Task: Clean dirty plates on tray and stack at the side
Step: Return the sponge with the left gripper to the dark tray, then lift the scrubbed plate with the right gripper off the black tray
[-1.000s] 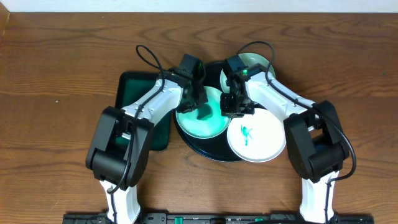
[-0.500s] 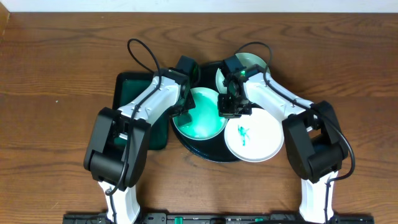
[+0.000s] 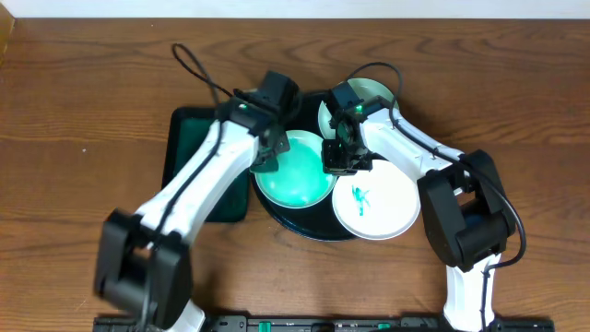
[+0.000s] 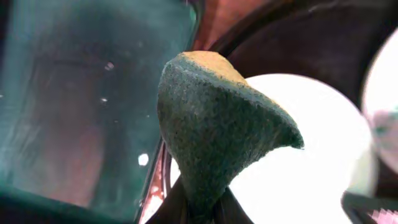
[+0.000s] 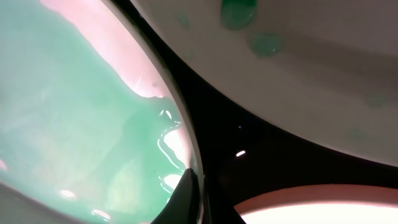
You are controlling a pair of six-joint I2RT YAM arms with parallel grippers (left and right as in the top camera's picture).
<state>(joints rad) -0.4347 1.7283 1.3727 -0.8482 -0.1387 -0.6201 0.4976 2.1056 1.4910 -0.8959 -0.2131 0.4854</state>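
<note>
Three plates lie on the round black tray (image 3: 309, 224). The left plate (image 3: 297, 175) is coated in teal-green and gleams wet in the right wrist view (image 5: 74, 112). My right gripper (image 3: 336, 159) is shut on that plate's right rim (image 5: 193, 186). My left gripper (image 3: 267, 157) is shut on a dark green sponge (image 4: 211, 124), which hangs over the same plate's left edge (image 4: 298, 168). A white plate with a small teal smear (image 3: 376, 201) sits front right. A pale plate (image 3: 361, 95) at the back is partly hidden by my right arm.
A rectangular dark green tray (image 3: 198, 138) lies left of the black tray, under my left arm, and fills the left of the left wrist view (image 4: 81, 93). Bare brown wood tabletop (image 3: 516, 101) surrounds both trays.
My left gripper has drawn the sponge from the middle of the teal plate to its left edge, and the left arm has risen. The plate has shifted slightly left. My right gripper holds still.
</note>
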